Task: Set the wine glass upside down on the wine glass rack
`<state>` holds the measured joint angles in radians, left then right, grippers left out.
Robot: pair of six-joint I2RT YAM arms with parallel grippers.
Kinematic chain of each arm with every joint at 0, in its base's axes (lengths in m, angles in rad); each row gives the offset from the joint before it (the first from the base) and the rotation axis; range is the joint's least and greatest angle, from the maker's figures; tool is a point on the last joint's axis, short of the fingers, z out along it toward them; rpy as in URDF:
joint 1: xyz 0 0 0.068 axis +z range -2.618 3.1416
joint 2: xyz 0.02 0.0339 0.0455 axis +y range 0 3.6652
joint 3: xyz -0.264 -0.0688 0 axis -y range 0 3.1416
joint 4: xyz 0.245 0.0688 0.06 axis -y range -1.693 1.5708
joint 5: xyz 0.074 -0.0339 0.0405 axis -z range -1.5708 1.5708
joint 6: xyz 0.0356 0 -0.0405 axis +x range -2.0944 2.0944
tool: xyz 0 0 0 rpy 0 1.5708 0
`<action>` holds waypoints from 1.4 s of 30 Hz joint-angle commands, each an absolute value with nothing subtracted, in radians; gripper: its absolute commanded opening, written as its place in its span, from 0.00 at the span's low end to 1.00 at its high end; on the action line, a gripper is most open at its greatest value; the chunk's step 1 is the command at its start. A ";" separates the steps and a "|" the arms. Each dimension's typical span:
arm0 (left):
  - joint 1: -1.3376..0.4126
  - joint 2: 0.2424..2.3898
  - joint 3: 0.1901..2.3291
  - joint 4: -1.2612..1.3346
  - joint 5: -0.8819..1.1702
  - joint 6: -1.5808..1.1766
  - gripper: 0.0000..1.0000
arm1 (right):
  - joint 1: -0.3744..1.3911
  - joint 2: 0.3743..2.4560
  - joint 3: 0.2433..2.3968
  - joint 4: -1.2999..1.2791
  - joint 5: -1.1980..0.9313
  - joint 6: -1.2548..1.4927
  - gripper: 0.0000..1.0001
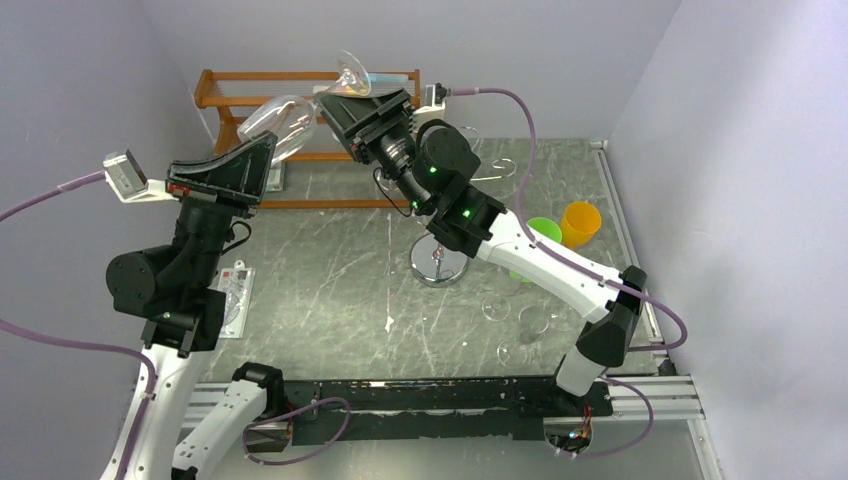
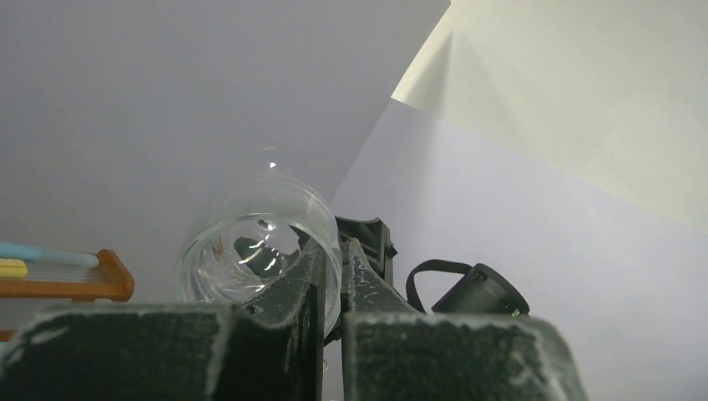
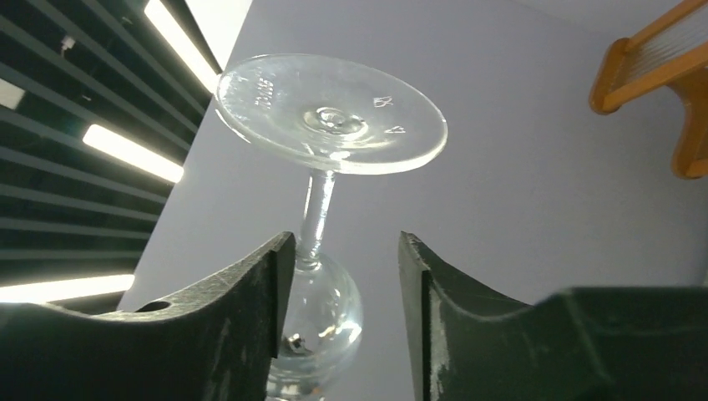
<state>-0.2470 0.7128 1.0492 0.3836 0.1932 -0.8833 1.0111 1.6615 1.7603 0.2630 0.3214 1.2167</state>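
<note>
Wine glass [image 1: 283, 125] is hanging in the air at upper left of the top view, lying nearly level, foot pointing toward the back wall. It is well apart from the wine glass rack [image 1: 440, 265], whose chrome base is showing at centre, under the right arm.

Left pincer [image 1: 268, 142] is clenching the bowl's rim wall between its fingers, most likely to steady the glass for a handover. Right pincer [image 3: 346, 251] is sitting released, jaws standing either side of the stem just under the foot. Judging by this, a stem grip is being set up so the glass can go on the rack bowl-down.

Count:
- one wine glass aloft
- one chrome rack
- one wooden shelf rack [image 1: 300, 75]
- two green cups [image 1: 545, 230]
- one orange cup [image 1: 581, 220]
- seemingly three clear glasses [image 1: 497, 306], sitting on the bench [image 1: 330, 260] at lower right
</note>
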 commanded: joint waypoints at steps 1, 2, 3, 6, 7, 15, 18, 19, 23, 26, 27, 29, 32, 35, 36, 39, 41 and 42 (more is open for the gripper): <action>-0.241 0.689 1.027 0.486 0.231 -0.913 0.05 | 1.020 1.671 1.798 0.297 0.341 1.228 0.48; -0.241 0.687 1.022 0.487 0.234 -0.913 0.05 | 1.020 1.671 1.795 0.302 0.338 1.229 0.46; -0.240 0.684 1.018 0.489 0.236 -0.914 0.05 | 1.021 1.669 1.790 0.312 0.334 1.229 0.43; -0.240 0.677 1.006 0.498 0.248 -0.918 0.05 | 1.023 1.670 1.788 0.338 0.313 1.228 0.40; -0.241 0.675 1.001 0.500 0.248 -0.918 0.05 | 1.024 1.671 1.790 0.340 0.306 1.229 0.39; -0.240 0.659 0.982 0.462 0.244 -0.909 0.09 | 1.036 1.661 1.773 0.362 0.276 1.211 0.00; -0.240 0.633 0.972 0.377 0.221 -0.888 0.42 | 1.036 1.644 1.757 0.367 0.289 1.148 0.00; -0.240 0.619 0.971 0.326 0.200 -0.877 0.57 | 1.036 1.633 1.742 0.377 0.291 1.120 0.00; -0.241 0.551 0.974 0.108 0.156 -0.809 0.94 | 1.036 1.580 1.672 0.411 0.314 0.994 0.00; -0.241 0.501 0.993 -0.032 0.198 -0.702 0.97 | 1.036 1.539 1.625 0.432 0.300 0.858 0.00; -0.241 0.482 1.002 -0.091 0.198 -0.673 0.97 | 1.036 1.529 1.614 0.438 0.275 0.815 0.00; -0.241 0.450 1.015 -0.189 0.199 -0.614 0.97 | 1.034 1.504 1.600 0.446 0.220 0.707 0.00; -0.241 0.407 1.047 -0.291 0.186 -0.516 0.97 | 1.035 1.467 1.588 0.408 0.117 0.557 0.00; -0.241 0.397 1.095 -0.355 0.166 -0.447 0.97 | 1.034 1.422 1.562 0.366 0.014 0.435 0.00; -0.241 0.401 1.110 -0.358 0.180 -0.437 0.97 | 1.035 1.409 1.558 0.345 -0.029 0.393 0.00; -0.240 0.434 1.146 -0.316 0.286 -0.434 0.97 | 1.034 1.374 1.559 0.250 -0.151 0.290 0.00; -0.241 0.471 1.154 -0.250 0.394 -0.451 0.97 | 1.035 1.351 1.543 0.213 -0.229 0.238 0.00; -0.241 0.493 1.157 -0.232 0.444 -0.462 0.97 | 1.036 1.342 1.537 0.198 -0.266 0.213 0.00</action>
<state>-0.2455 0.4202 1.1328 -0.2771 0.2485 -0.4824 1.0306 1.3884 1.5604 0.2676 -0.0666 0.3943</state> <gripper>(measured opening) 0.968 0.063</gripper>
